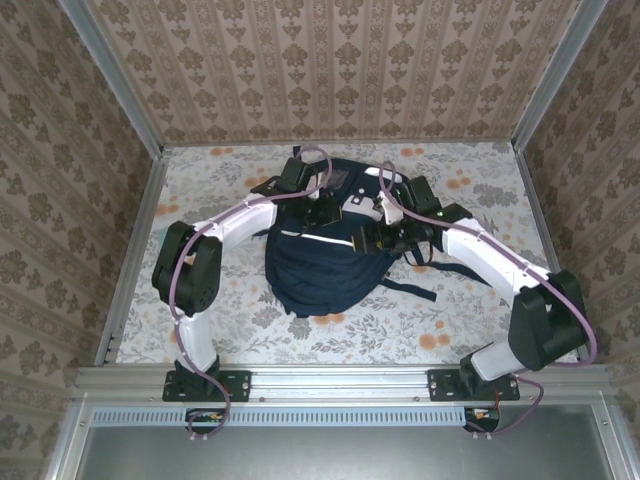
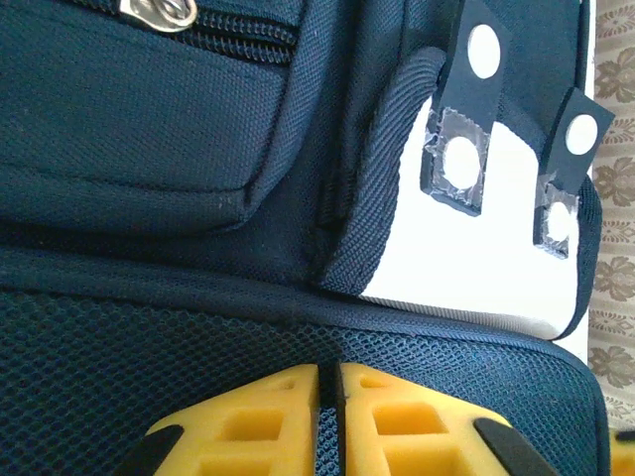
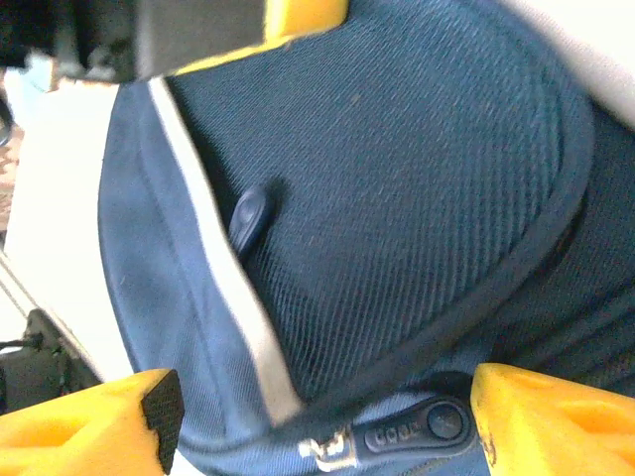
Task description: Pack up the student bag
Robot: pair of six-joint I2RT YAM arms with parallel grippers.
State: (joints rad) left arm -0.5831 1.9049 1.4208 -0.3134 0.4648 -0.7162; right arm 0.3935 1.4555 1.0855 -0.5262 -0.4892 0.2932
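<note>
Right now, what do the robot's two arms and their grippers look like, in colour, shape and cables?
Both the left arm and the right arm have white tube-like links between bulky black joints, and a purple cable loops along each. The left gripper and right gripper have blocky yellow fingers with square hollows and black tip pads.

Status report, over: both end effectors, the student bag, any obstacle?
Left end effector closed, tips on mesh of student bag. Right end effector open above zipper pull. Strap lies loose beside bag.
</note>
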